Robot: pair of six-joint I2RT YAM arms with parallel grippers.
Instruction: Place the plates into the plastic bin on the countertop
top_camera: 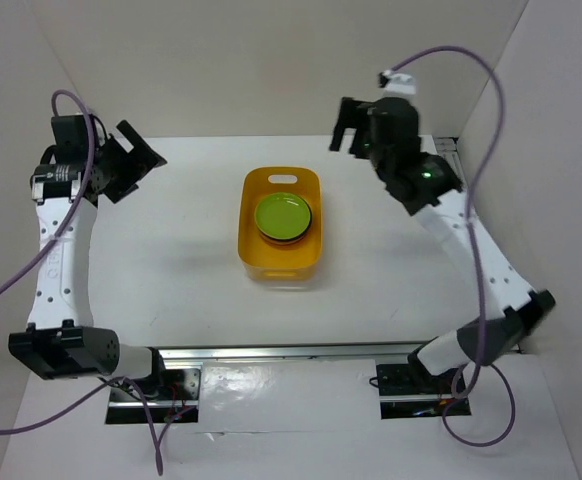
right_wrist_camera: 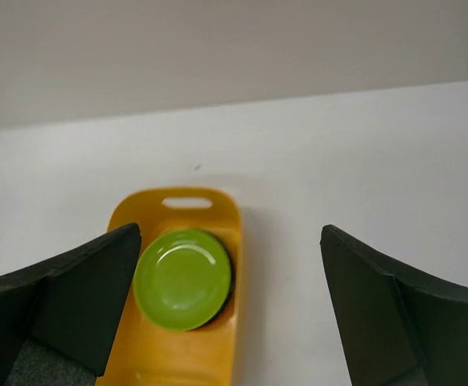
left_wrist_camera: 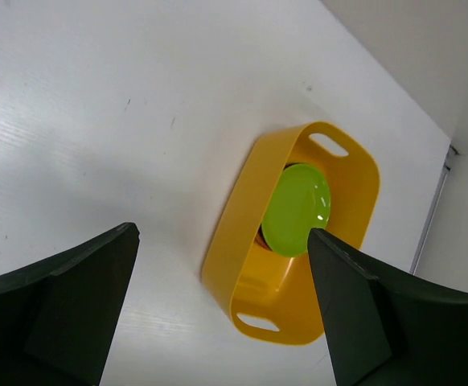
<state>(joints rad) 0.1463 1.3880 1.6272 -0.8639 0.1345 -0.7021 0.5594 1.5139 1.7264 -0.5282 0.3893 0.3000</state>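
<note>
A yellow-orange plastic bin [top_camera: 247, 235] stands on the white countertop [top_camera: 171, 270] in the middle. A stack of plates lies in its far half, topped by a lime green plate [top_camera: 283, 217]; a dark rim and an orange-red rim show beneath it. My left gripper [top_camera: 136, 160] hovers open at the far left, away from the bin, holding nothing. My right gripper [top_camera: 346, 130] is raised at the far right of the bin, open and empty. The left wrist view shows the bin [left_wrist_camera: 234, 233] and green plate [left_wrist_camera: 297, 211] between the open fingers [left_wrist_camera: 81, 305]. The right wrist view looks down on the bin [right_wrist_camera: 170, 354] and plate [right_wrist_camera: 182, 277].
White walls enclose the countertop on three sides. A metal rail [top_camera: 291, 351] with the arm bases runs along the near edge. Purple cables loop from both arms.
</note>
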